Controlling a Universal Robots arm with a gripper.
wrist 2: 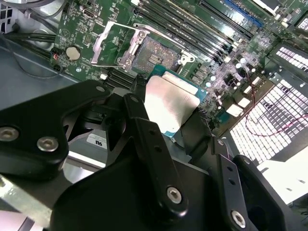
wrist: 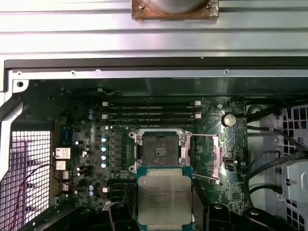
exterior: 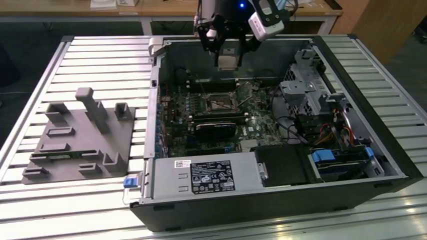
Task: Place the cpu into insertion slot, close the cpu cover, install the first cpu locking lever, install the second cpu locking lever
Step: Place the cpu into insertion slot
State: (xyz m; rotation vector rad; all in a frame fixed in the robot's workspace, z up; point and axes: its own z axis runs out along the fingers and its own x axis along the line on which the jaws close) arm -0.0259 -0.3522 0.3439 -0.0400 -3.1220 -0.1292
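My gripper [exterior: 228, 56] hangs over the open computer case, shut on the cpu [exterior: 228, 61], a pale silver square chip on a green edge. In both wrist views the cpu [wrist: 163, 197] [wrist 2: 168, 103] sits between the black fingers [wrist 2: 139, 115], a short way above the motherboard. The insertion slot [wrist: 158, 149] [wrist 2: 156, 50] [exterior: 218, 101] lies open and bare, with a dark square centre and a metal rim. Beside the slot, the cpu cover [wrist: 210, 155] [wrist 2: 113, 43], a silver frame, is swung open. The held chip is above the slot, roughly lined up over it.
Long black memory slots [wrist: 151, 111] run beside the socket. A black rectangular card [exterior: 215, 131] lies across the board. The power supply [exterior: 200, 177], drive cage [exterior: 307, 95] and cables [exterior: 333, 135] crowd the case. A grey fixture [exterior: 80, 135] stands on the slatted table at the exterior view's left.
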